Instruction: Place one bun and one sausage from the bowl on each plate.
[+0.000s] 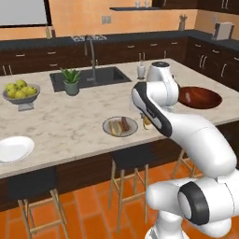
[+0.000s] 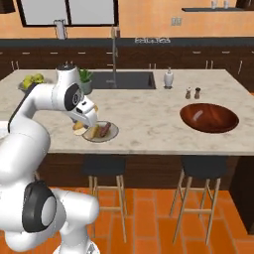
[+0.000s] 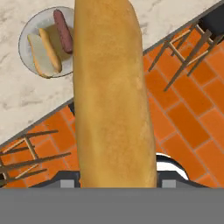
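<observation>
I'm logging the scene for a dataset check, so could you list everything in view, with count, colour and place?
Bowl: one, dark reddish-brown, right end of the island.
Filled plate: one, pale grey, near front edge, holding a bun and a sausage.
Far plate: one, white, left end.
Held bun: one, golden, in the gripper.
Fruit bowl: one, pale, yellow-green fruit, left.
Potted plant: one, green, by the sink.
Sink: one, dark, with faucet.
Soap bottle: one, white.
Shakers: two, near the bowl.
Stools: dark seats under the island.
Gripper: one, shut on the bun.
</observation>
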